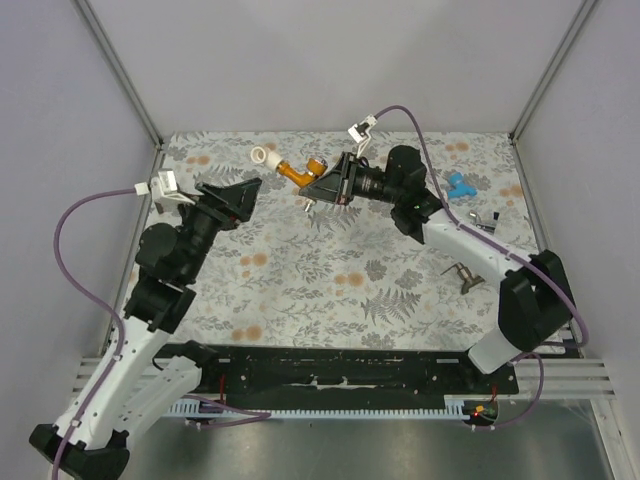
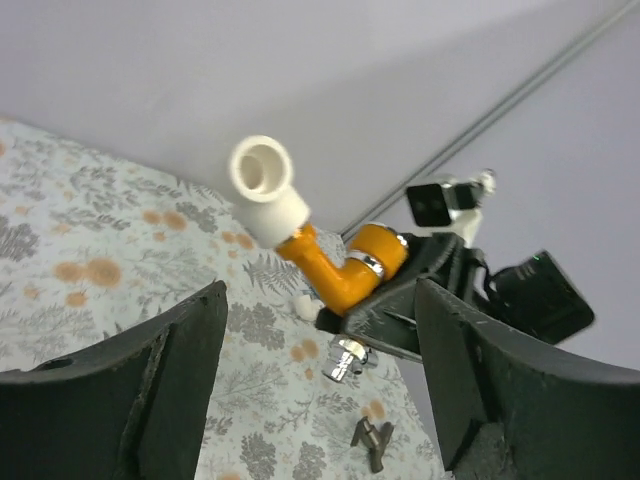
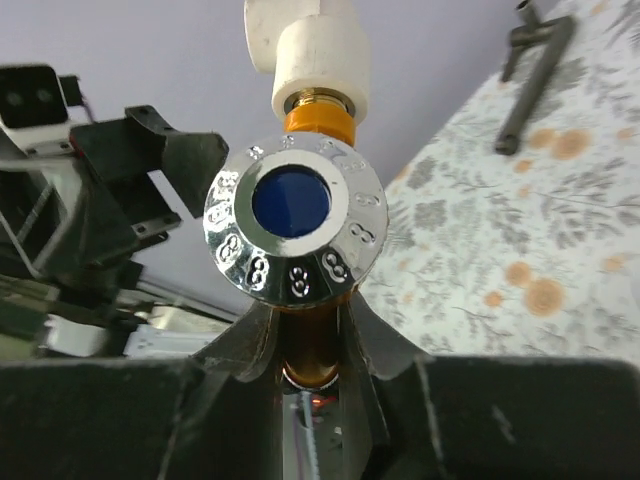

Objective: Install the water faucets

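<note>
An orange water faucet with a white ring-shaped end fitting hangs above the far middle of the table. My right gripper is shut on its orange body. In the right wrist view the faucet's chrome knob with a blue centre sits just above the closed jaws, and the white fitting points away. My left gripper is open just left of the faucet, touching nothing. Seen from the left wrist, the faucet and its fitting lie beyond the spread fingers.
A blue plastic piece lies at the far right of the floral table cover. Two dark metal lever handles rest on the right side. Grey walls and frame posts close in the back and sides.
</note>
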Controlling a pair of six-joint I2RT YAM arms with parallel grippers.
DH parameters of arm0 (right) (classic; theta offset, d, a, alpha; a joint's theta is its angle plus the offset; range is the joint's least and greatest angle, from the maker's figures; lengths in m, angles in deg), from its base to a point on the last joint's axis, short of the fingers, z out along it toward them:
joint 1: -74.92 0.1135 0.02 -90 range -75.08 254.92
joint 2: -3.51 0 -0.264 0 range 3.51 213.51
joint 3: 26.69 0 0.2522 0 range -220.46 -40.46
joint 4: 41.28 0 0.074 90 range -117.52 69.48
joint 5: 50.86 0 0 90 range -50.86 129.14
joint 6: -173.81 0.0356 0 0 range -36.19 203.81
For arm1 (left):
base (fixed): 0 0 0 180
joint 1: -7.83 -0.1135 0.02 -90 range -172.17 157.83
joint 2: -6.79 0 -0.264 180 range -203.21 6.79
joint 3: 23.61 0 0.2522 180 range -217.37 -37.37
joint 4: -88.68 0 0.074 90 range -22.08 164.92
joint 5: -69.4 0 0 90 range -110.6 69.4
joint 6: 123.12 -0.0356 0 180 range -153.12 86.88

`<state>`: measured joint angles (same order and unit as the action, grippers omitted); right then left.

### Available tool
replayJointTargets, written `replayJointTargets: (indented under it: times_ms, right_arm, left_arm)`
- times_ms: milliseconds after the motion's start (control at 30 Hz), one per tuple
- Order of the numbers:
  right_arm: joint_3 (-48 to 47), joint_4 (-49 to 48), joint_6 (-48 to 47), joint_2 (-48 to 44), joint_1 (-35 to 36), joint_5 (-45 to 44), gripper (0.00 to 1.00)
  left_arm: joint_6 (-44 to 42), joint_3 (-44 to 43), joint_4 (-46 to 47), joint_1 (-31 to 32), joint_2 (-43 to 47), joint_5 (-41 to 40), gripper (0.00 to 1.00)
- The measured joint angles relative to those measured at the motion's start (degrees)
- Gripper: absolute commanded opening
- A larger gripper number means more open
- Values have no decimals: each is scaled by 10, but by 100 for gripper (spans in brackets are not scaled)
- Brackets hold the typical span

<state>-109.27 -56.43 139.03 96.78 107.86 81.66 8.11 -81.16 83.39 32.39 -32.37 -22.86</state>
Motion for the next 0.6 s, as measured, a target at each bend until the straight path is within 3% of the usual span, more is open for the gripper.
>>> replayJointTargets:
  times_ms: [167,300,600]
  right_arm:
    - [0,136,-176,-78,0,-61,0]
    - [0,207,-290,-112,8,-109,0]
    - [0,282,-443,-139,53,-192,0]
  left_arm:
    - [53,-94,-166,0,-22,-74,86]
    - [86,-153,-245,0,-61,-86,87]
    - [154,-201,-265,0,-182,-33,89]
